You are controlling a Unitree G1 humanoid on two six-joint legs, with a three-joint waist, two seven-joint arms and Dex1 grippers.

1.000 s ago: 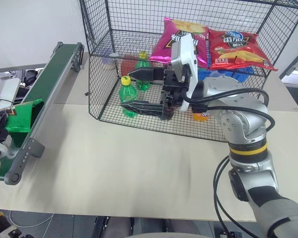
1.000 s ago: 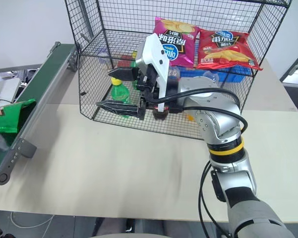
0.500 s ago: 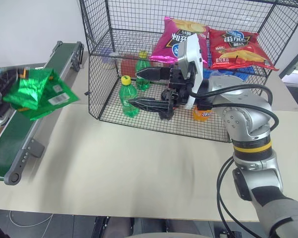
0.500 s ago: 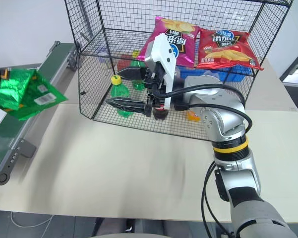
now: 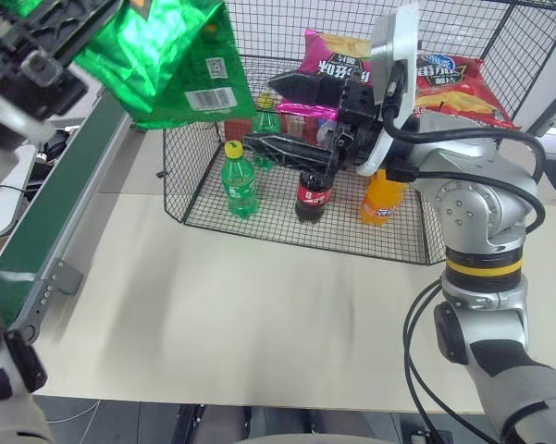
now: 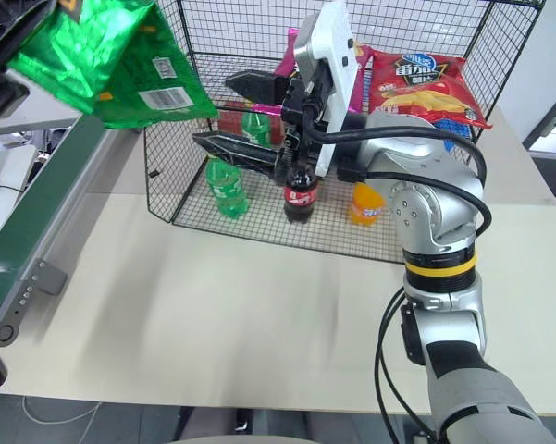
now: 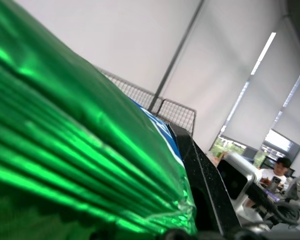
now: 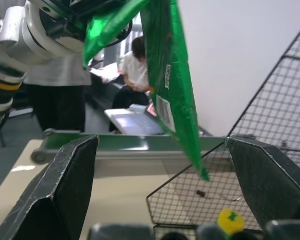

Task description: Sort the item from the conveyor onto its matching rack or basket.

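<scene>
The item, a shiny green crinkly chip bag (image 5: 162, 60), hangs in the air above the conveyor (image 5: 46, 222) and beside the black wire rack (image 5: 180, 157). My left gripper (image 5: 79, 37) is shut on its top edge at the upper left. In the left wrist view the bag (image 7: 65, 150) lies against a black finger (image 7: 204, 185). My right gripper (image 5: 264, 113) is open with nothing between its fingers. It points left in front of the rack's open side, just right of the bag. In the right wrist view the bag (image 8: 174, 85) hangs above my right gripper (image 8: 159, 142).
A magenta bag (image 5: 328, 55) and a red bag (image 5: 453, 88) lie on the rack's upper shelf. On its floor stand two green bottles (image 5: 240, 180), a cola bottle (image 5: 312, 196) and an orange bottle (image 5: 379, 202). Bare tabletop (image 5: 259, 314) lies in front. A person (image 8: 137, 65) sits behind the conveyor.
My left gripper has carried the green bag up off the conveyor and to the right, toward the rack. My right gripper has risen slightly and stays open.
</scene>
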